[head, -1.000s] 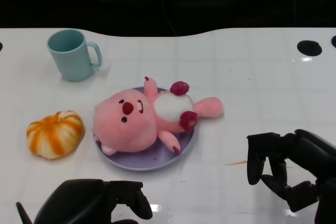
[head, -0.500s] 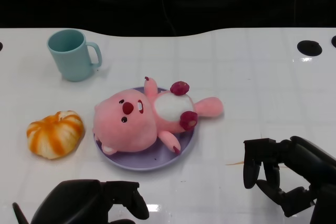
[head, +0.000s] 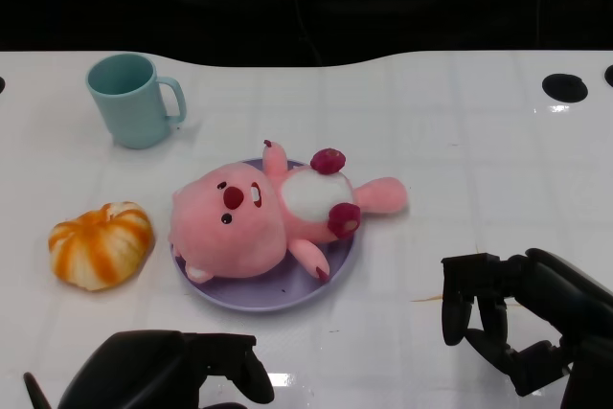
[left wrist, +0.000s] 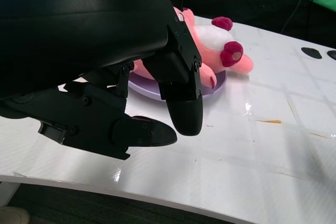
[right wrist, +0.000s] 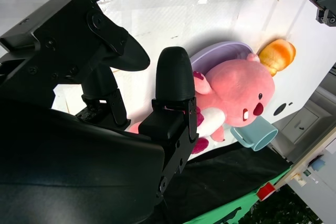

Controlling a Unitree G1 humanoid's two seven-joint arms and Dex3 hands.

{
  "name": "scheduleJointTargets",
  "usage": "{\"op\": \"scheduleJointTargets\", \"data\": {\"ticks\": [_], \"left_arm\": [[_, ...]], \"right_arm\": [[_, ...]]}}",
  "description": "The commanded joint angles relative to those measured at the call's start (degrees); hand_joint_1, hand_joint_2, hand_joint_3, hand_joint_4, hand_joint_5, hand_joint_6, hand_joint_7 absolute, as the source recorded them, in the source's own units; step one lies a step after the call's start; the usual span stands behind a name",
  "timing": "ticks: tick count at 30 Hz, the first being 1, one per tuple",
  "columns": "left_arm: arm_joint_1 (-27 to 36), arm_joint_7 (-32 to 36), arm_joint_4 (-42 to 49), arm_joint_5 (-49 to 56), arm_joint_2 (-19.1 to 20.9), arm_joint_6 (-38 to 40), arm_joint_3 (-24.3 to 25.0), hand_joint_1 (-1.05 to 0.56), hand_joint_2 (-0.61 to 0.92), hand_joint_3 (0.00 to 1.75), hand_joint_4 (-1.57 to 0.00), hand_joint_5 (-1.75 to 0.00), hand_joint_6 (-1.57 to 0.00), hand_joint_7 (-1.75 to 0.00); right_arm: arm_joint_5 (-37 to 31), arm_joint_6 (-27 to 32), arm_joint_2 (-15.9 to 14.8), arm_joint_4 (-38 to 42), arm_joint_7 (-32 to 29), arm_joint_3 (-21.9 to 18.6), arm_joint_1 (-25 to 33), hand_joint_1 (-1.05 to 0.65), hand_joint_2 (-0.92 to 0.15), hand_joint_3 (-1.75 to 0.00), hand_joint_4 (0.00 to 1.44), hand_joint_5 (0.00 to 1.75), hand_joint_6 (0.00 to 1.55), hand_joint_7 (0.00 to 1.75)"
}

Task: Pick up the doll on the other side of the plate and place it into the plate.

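Pink doll [head: 263, 217] lies on its back in the purple plate [head: 287, 289], head toward my left, its tail past the rim on the right. My right hand [head: 512, 318] hovers over the white table [head: 460, 141] to the right of the plate, well apart from it, fingers closed and holding nothing. My left hand [head: 168, 375] sits at the near edge below the plate, fingers closed, also empty. Teal mug [head: 134, 100] stands far left; orange bread roll beside the plate on the left
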Motion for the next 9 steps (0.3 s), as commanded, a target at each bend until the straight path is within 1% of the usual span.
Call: {"op": "scheduleJointTargets", "data": {"ticks": [1,4,9], "left_arm": [[0.24,0.68,0.26,-0.29,0.90,-0.62,0.83,-0.27,0.92,0.34,-0.65,-1.55,-0.76,-0.82],[0.44,0.74,-0.07,-0.35,0.73,-0.48,0.93,-0.27,0.92,0.34,-0.64,-1.61,-0.75,-0.82],[0.40,0.24,-0.36,-0.06,0.75,0.14,0.91,-0.27,0.92,0.36,-0.62,-1.64,-0.74,-0.81]], "right_arm": [[-0.44,0.35,-0.64,-0.65,-0.21,-0.31,-0.23,-0.10,-0.36,-1.33,0.76,1.75,0.69,1.47],[-0.48,0.47,-0.64,-0.85,-0.04,-0.35,-0.26,-0.10,-0.36,-1.33,0.75,1.75,0.70,1.47],[-0.60,-0.14,-0.64,-0.49,-0.18,-0.33,-0.54,-0.10,-0.36,-1.32,0.75,1.75,0.70,1.45]]}}
